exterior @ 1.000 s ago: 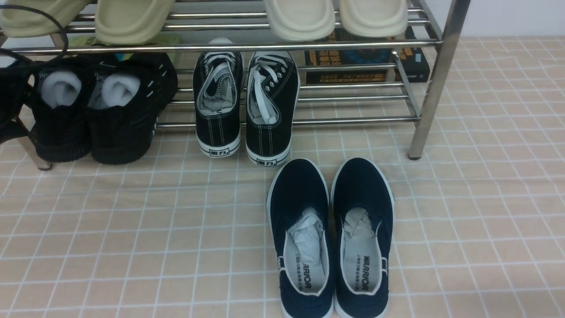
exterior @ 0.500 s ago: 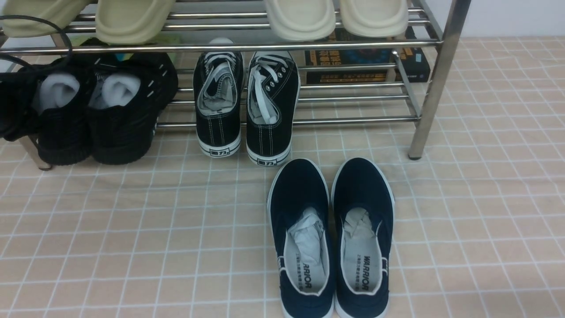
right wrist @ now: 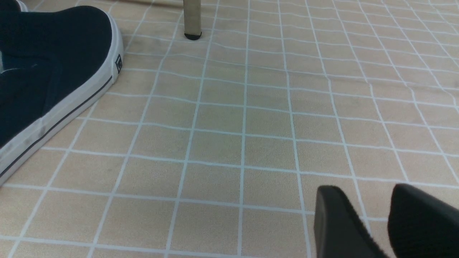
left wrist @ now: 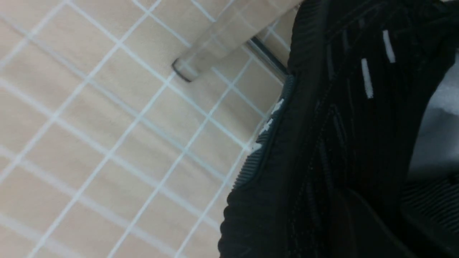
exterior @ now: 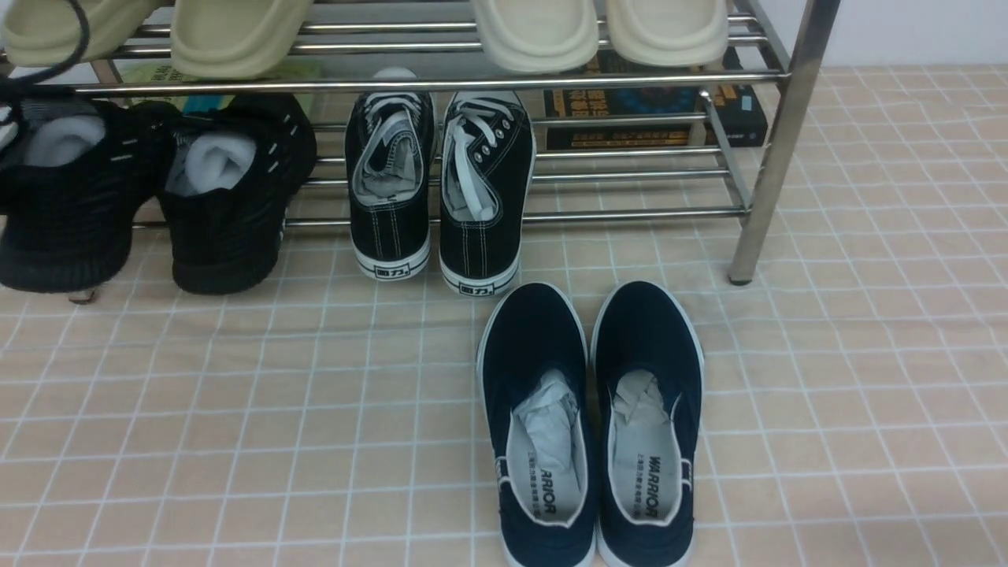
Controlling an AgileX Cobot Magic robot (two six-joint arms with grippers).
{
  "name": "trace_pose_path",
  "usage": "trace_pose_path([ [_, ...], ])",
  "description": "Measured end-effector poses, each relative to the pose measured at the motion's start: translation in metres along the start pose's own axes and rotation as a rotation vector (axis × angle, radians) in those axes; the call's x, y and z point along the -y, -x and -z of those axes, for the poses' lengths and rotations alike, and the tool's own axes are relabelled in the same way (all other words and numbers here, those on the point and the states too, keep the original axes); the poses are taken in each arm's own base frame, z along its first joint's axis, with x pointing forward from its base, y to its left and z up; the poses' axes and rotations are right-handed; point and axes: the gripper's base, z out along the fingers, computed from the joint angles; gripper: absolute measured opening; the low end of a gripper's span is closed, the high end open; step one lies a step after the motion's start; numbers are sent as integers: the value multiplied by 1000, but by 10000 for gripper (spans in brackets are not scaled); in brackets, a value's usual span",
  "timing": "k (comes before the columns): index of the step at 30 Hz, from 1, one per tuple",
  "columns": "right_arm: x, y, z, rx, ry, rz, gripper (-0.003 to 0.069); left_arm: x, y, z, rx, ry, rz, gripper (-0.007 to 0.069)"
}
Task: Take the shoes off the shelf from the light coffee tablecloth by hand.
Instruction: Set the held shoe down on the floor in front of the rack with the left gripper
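Observation:
The shoes are two all-black knit sneakers with white stuffing, at the left end of the shelf's lower tier. One sneaker rests with its toe on the bars. The other sneaker sits further left, drawn out from the rack, its heel over the light coffee tablecloth. My left gripper is shut on that sneaker's collar; its fingers are dark and mostly hidden. Low over bare cloth, my right gripper is open and holds nothing.
Black canvas lace-ups stand on the lower tier. Navy slip-ons lie on the cloth in front. Cream slippers fill the top tier. Books lie behind the rack. The rack's right leg and left leg stand on the cloth.
My left gripper has shut on the left black sneaker. That sneaker has moved left and toward the camera, away from its mate. The right arm has not moved.

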Motion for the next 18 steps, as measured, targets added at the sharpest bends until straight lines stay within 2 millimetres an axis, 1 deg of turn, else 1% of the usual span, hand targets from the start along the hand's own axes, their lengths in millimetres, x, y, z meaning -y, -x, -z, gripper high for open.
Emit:
trace_pose_path([
  [1,0,0,0,0,0,0,239,0,-1,10,5,11,-15,23],
  [2,0,0,0,0,0,0,239,0,-1,12,10,13,-18,23],
  [4,0,0,0,0,0,0,239,-2,-4,35,32,55,-57,23],
  [5,0,0,0,0,0,0,239,-1,-4,37,34,55,-54,23],
  [6,0,0,0,0,0,0,239,-2,-6,48,52,75,-65,24],
  [7,0,0,0,0,0,0,239,-2,-7,54,60,86,-70,24],
  [8,0,0,0,0,0,0,239,-3,-10,68,78,113,-82,25],
  [10,0,0,0,0,0,0,239,-5,-14,85,94,149,-100,24],
  [11,0,0,0,0,0,0,239,-6,-19,98,103,175,-111,24],
  [12,0,0,0,0,0,0,239,-7,-19,99,104,179,-113,24],
  [15,0,0,0,0,0,0,239,-11,-30,124,116,243,-141,24],
  [18,0,0,0,0,0,0,239,-17,-42,139,114,280,-151,24],
])
